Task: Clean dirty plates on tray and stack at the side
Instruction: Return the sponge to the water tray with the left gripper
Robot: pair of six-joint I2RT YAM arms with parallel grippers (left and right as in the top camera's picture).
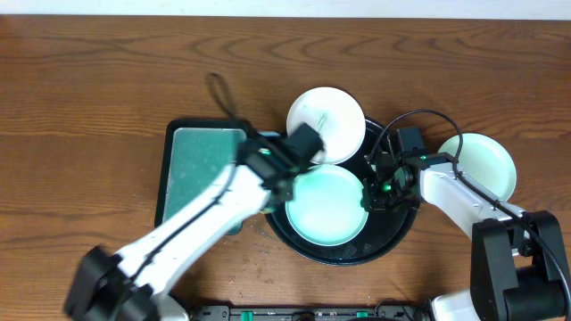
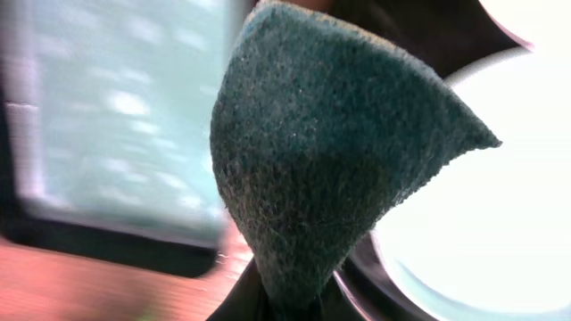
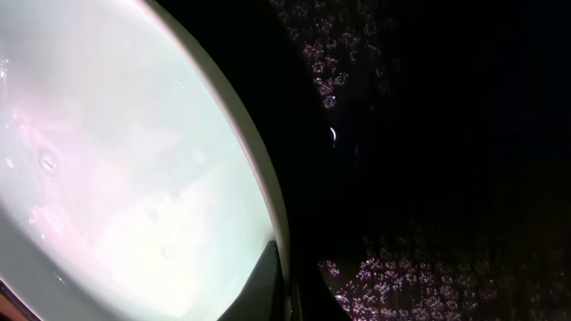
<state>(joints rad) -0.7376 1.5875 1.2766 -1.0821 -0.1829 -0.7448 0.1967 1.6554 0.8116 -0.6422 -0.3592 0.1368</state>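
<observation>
The round black tray point(image 1: 398, 234) holds a pale mint plate point(image 1: 326, 207) at its middle. A white plate point(image 1: 326, 120) lies over the tray's far rim. A second mint plate point(image 1: 484, 163) lies on the table to the right of the tray. My left gripper point(image 1: 299, 148) is shut on a dark green scouring pad point(image 2: 330, 152) and hovers over the left rim of the round tray, by the middle plate point(image 2: 486, 205). My right gripper point(image 1: 368, 193) is shut on the right rim of the middle mint plate point(image 3: 116, 160), one finger point(image 3: 268, 285) on top of it, over the wet tray point(image 3: 428, 134).
A rectangular black-rimmed tray with a teal interior point(image 1: 198, 168) lies left of the round tray, under my left arm; it also shows blurred in the left wrist view point(image 2: 116, 116). The black cable point(image 1: 223, 94) behind it is my left arm's own, looping in the air. Brown wooden table point(image 1: 89, 107) all round.
</observation>
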